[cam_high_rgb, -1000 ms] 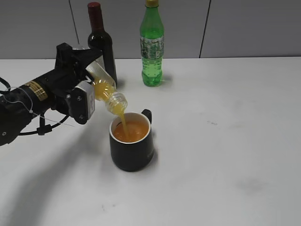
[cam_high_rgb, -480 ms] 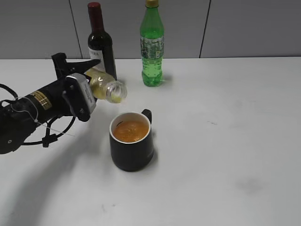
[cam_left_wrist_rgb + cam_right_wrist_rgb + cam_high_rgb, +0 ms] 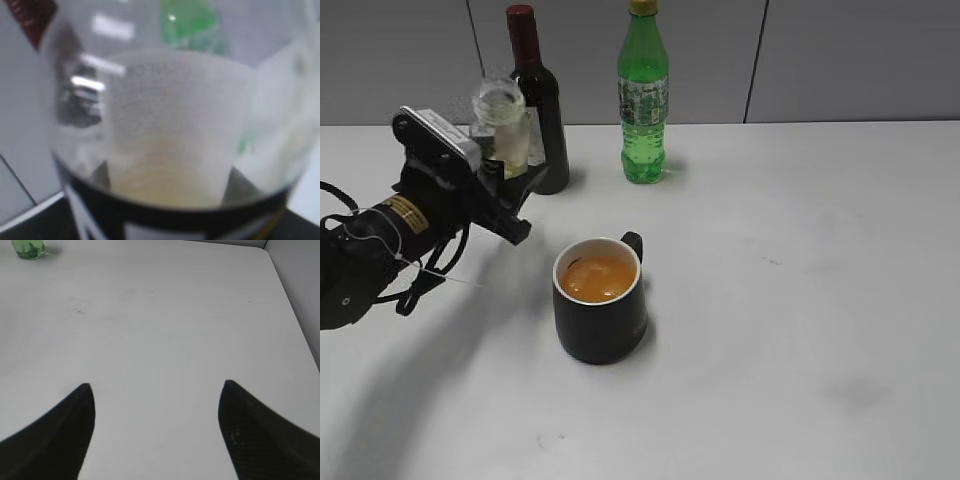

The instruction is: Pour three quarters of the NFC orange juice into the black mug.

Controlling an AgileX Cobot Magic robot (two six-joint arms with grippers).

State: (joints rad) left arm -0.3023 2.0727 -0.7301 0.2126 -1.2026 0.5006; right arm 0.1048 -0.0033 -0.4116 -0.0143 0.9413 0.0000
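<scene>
The NFC orange juice bottle (image 3: 504,125) stands upright in my left gripper (image 3: 500,180), left of and behind the black mug (image 3: 602,325). Its clear neck looks nearly empty. In the left wrist view the bottle (image 3: 170,130) fills the frame, clear above a black label, with a little pale juice at the bottom. The black mug stands on the table, cream inside, filled with orange juice close to the rim, handle toward the back right. My right gripper (image 3: 157,410) is open and empty over bare table; it does not show in the exterior view.
A dark wine bottle with a red cap (image 3: 535,100) stands right behind the held bottle. A green soda bottle (image 3: 643,95) stands at the back middle, its base also in the right wrist view (image 3: 29,249). The white table (image 3: 800,300) ends at a grey wall.
The left gripper has turned the juice bottle from tilted over the mug back to upright and drawn it left and away. The stream has stopped. The mug holds more juice.
</scene>
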